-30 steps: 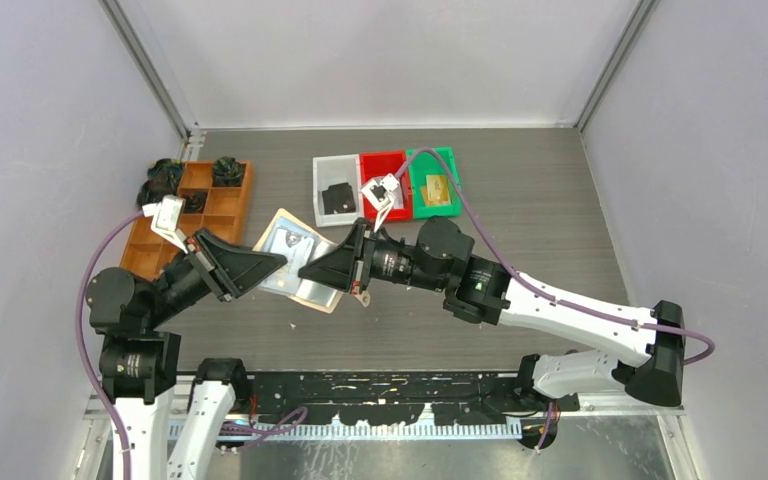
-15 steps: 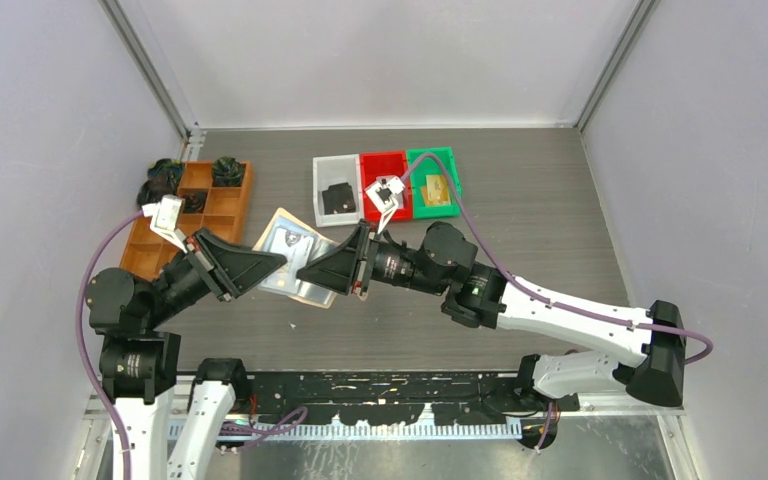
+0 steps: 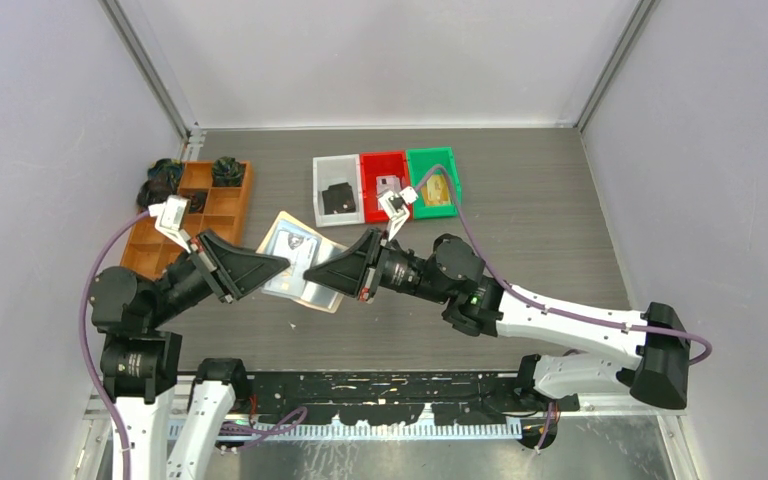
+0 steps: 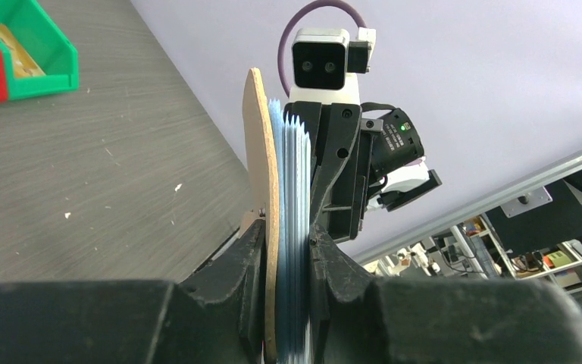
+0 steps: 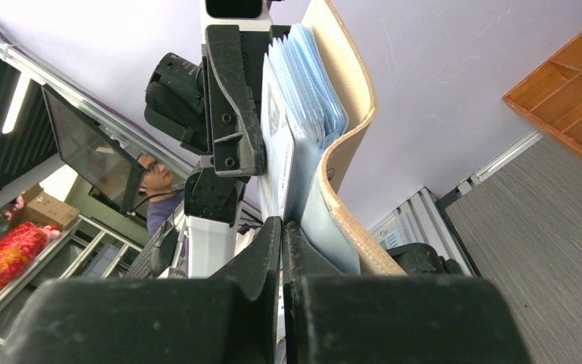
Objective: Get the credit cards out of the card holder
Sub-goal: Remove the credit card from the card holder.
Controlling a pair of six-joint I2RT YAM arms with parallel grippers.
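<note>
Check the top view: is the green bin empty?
No, a flat yellowish item lies inside the green bin.

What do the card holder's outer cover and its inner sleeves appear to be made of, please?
The card holder's cover looks like tan leather or imitation leather: it is matte and finely grained, with a thick, raw-looking edge, and it bends in a soft curve. The inner sleeves look like thin clear plastic: they are bluish, translucent, and fanned out as stacked sheets.
</note>
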